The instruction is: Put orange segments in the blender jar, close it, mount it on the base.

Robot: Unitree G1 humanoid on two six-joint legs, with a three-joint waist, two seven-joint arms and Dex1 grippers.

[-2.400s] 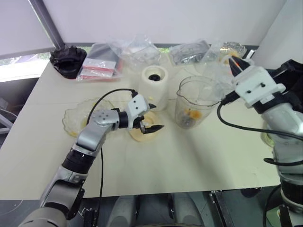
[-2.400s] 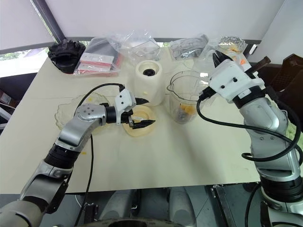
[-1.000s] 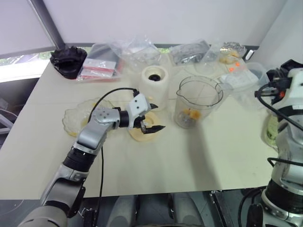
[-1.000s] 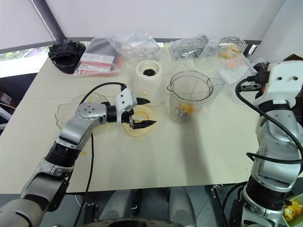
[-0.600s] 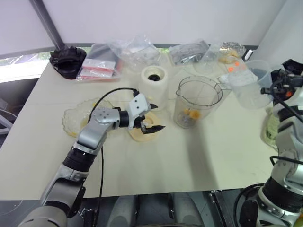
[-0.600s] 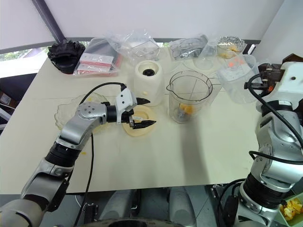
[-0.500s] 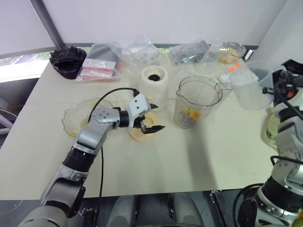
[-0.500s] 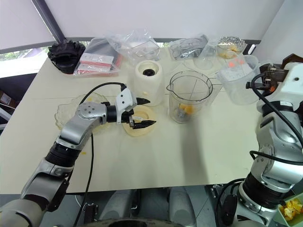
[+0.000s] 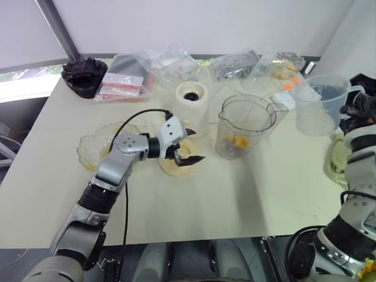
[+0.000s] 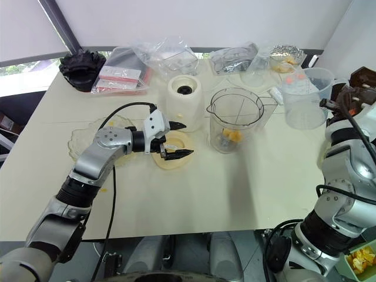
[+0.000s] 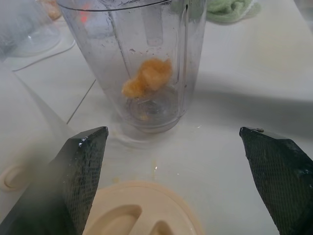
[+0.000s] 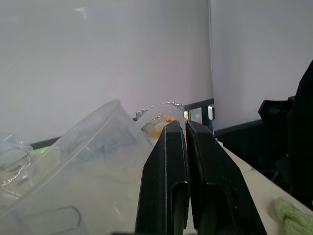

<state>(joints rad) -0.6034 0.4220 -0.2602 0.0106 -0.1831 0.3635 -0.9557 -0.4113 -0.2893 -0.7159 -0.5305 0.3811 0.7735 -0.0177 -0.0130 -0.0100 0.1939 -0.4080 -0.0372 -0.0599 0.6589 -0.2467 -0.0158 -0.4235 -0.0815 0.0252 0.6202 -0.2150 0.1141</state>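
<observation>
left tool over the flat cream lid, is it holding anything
Nothing is held. The left tool stands open above the flat round cream lid, its black fingers apart with only table and lid between them.

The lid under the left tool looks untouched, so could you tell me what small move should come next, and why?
Probably lower the open left tool onto the lid and close on it. Orange segments already lie in the jar, whose mouth is uncovered, and the tool hovers well above the lid with its fingers spread either side.

right hand (image 12: 185,128) fingers pressed together, frosted measuring jug (image 12: 78,161) just beside.
</observation>
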